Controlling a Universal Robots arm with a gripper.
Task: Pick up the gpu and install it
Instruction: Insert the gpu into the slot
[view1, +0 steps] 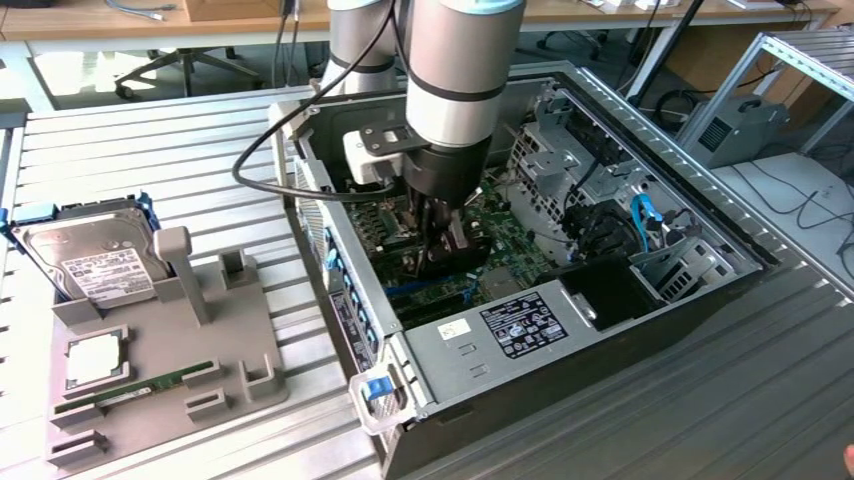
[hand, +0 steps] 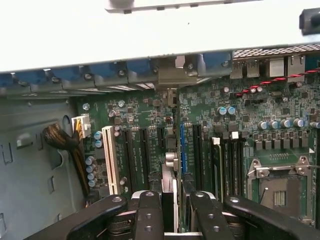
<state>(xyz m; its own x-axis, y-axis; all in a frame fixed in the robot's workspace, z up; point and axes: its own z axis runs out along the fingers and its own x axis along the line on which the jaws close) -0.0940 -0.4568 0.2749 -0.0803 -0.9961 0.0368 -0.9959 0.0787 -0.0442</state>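
Reaching down into the open computer case (view1: 534, 340), the arm carries its gripper (view1: 441, 235) low over the green motherboard (hand: 145, 115). From the wrist view, the gripper (hand: 170, 210) has its two black fingers (hand: 149, 215) drawn in on the gpu (hand: 170, 175), which stands on edge between them as a thin dark card with a silver metal bracket (hand: 172, 75) at its far end, up against the blue-tabbed rear wall of the case. The card runs straight ahead of the fingers, in line with the expansion slots; whether its lower edge is seated in a slot cannot be told. Just to one side of the fingers lies a white slot (hand: 110, 160), and to the other side the memory slots and the processor socket (hand: 280, 185). Well away from the gripper, outside the case on the exterior view's left, a grey holder (view1: 174, 350) carries a hard drive (view1: 94, 260) and a memory stick (view1: 134, 385).
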